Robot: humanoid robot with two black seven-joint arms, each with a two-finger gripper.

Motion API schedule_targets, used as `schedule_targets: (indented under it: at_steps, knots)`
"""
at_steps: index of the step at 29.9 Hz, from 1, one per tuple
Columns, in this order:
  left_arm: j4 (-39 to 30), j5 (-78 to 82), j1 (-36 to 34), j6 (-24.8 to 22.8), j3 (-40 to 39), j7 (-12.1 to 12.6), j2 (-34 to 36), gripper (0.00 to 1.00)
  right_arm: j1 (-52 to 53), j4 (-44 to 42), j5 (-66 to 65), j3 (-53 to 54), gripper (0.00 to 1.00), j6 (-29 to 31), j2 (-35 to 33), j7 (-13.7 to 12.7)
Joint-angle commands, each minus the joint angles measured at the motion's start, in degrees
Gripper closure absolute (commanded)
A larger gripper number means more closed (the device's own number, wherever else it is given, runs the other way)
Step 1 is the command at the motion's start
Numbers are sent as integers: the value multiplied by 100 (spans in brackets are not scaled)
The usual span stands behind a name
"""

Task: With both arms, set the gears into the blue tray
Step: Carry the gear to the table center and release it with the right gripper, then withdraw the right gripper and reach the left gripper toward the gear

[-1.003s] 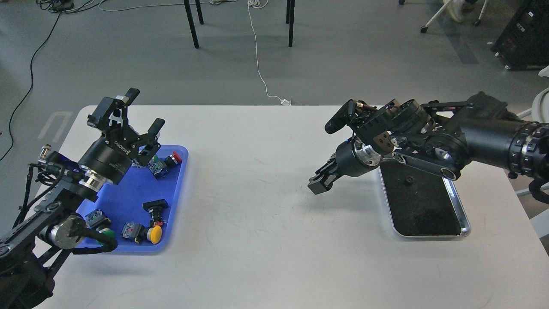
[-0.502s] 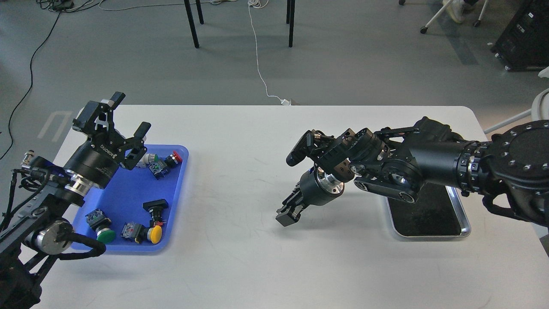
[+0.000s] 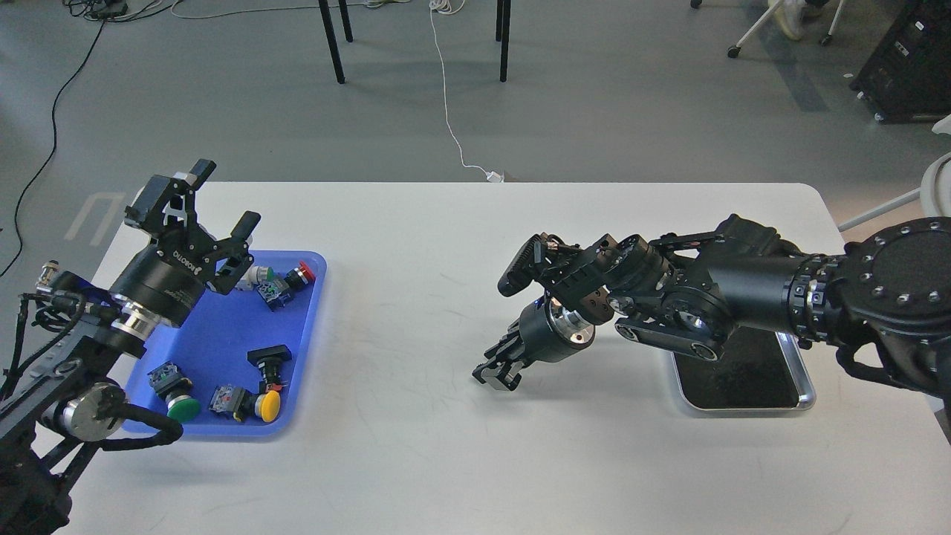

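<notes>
The blue tray [image 3: 223, 338] lies at the table's left and holds several coloured-cap push-button switches [image 3: 258, 401]. My left gripper [image 3: 226, 195] hangs open above the tray's far left corner, with nothing between its fingers. My right gripper [image 3: 496, 376] points down and to the left, just above the bare middle of the table, well to the right of the blue tray. Its fingers stand close together, and I cannot tell whether anything sits between the tips. No gears show; my right arm covers much of the metal tray.
A silver-rimmed metal tray [image 3: 806, 397] with a black inside lies at the right, partly under my right arm. Bare white tabletop [image 3: 401, 297] separates the two trays. Chair legs and cables are on the floor beyond the table.
My right arm has swung left from beside the metal tray to the table's middle and dipped lower. My left gripper drew back a little to the left and stays open.
</notes>
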Motion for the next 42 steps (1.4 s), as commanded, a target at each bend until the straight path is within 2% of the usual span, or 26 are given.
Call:
schedule_targets:
  at_steps: [1, 6, 11, 14, 16, 19, 23, 27, 30, 35, 38, 42]
  knots:
    - [1, 0, 0, -7, 0, 0, 8, 2, 52, -2, 78, 43, 23, -17, -150, 0]
    - [1, 0, -9, -25, 9, 0, 17, 2, 290, 77, 630, 315, 6, -17, -948, 0]
    - [1, 9, -17, -148, 44, 0, 43, 2, 45, 191, 1929, 1078, 4, -8, -1959, 0]
    - [-8, 132, -52, -130, 53, 0, 35, 2, -412, 341, 2819, 1607, 3, -8, -2356, 0]
    - [-43, 569, -114, -130, 52, 0, 26, 2, -972, 499, 3756, 2394, 3, 44, -2733, 0]
    - [-454, 1350, -123, -130, 88, 0, 35, 2, -1816, 631, 4759, 3265, 3, 62, -3015, 0]
    - [-1079, 2861, -123, -139, 114, 0, 8, 2, -2871, 754, 5605, 4470, 3, 211, -3060, 0]
    - [-1650, 4523, -307, -157, 254, 0, 0, 2, -3786, 877, 6072, 5490, 3, 746, -3138, 0]
    - [-1941, 5718, -867, -157, 981, 0, 26, 2, -4305, 1009, 6248, 6045, 3, 1063, -3305, 0]
    - [-1854, 7494, -2572, -157, 3002, 0, 18, 2, -4868, 1334, 6538, 6415, 2, 1078, -3683, 0]
    - [-1451, 8294, -3215, -122, 3654, 0, -236, 2, -5149, 1466, 6635, 6599, 2, 1078, -3894, 0]
    - [-669, 8993, -3699, -69, 4024, 0, -895, 4, -5352, 1528, 6635, 6723, 2, 1078, -3991, 0]
